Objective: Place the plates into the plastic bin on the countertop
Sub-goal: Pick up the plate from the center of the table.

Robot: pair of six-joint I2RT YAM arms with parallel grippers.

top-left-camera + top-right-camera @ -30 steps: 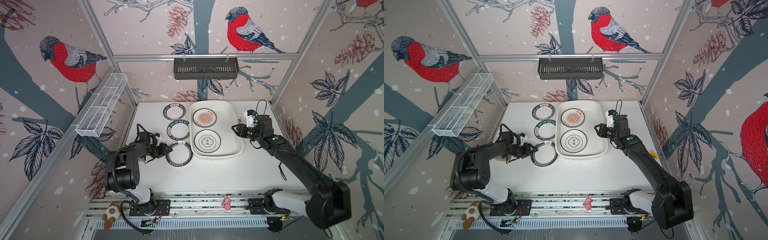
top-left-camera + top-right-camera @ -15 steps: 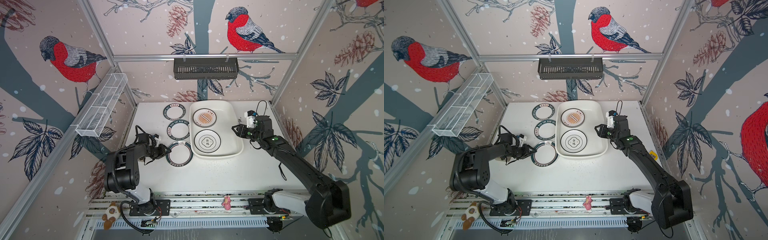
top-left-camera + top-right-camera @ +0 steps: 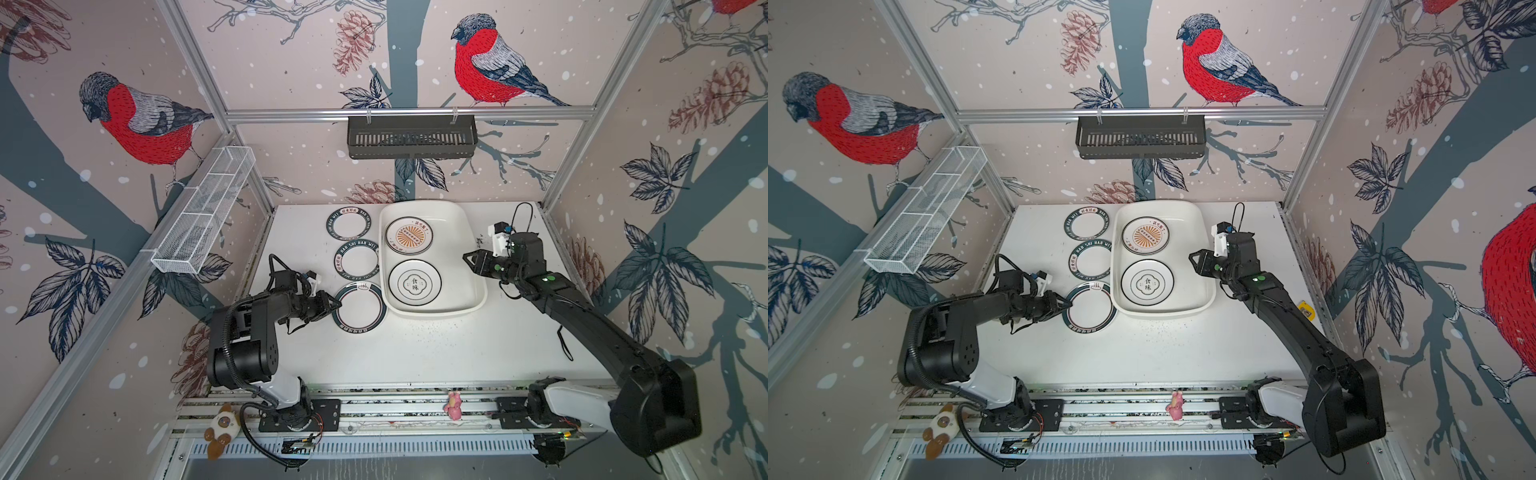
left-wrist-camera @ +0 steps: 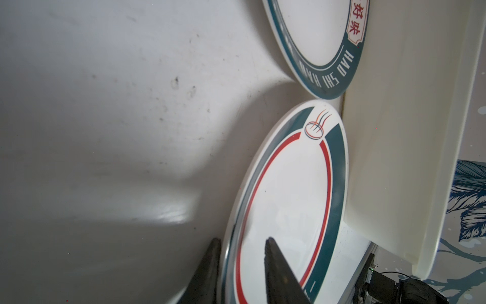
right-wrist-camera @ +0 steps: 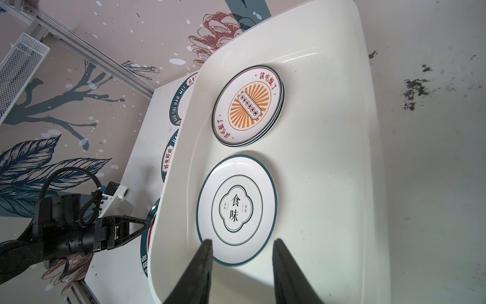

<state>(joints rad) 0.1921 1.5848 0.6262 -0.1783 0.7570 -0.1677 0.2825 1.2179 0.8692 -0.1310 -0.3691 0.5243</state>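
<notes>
Three green-rimmed plates lie in a row on the countertop (image 3: 415, 345), left of the plastic bin (image 3: 451, 232). My left gripper (image 3: 338, 303) is at the left edge of the nearest one (image 3: 361, 307). In the left wrist view the left gripper (image 4: 242, 239) is open, its jaws straddling that plate's (image 4: 289, 197) rim, one finger outside the edge, one over its face. The bin holds a stack of sunburst plates (image 3: 409, 236) and a white plate with black characters (image 3: 414, 282). My right gripper (image 3: 469, 262) hovers open and empty over the bin's right wall.
A black slatted shelf (image 3: 411, 137) hangs on the back rail. A white wire basket (image 3: 205, 216) is fixed to the left frame. The other green-rimmed plates (image 3: 357, 258) (image 3: 348, 222) lie close to the bin's left wall. A small pink toy (image 3: 454, 407) sits on the front rail.
My left gripper has sunk slightly and drawn back a little to the left at the nearest plate's rim and its jaws have narrowed around it. The right arm and all plates have stayed put.
</notes>
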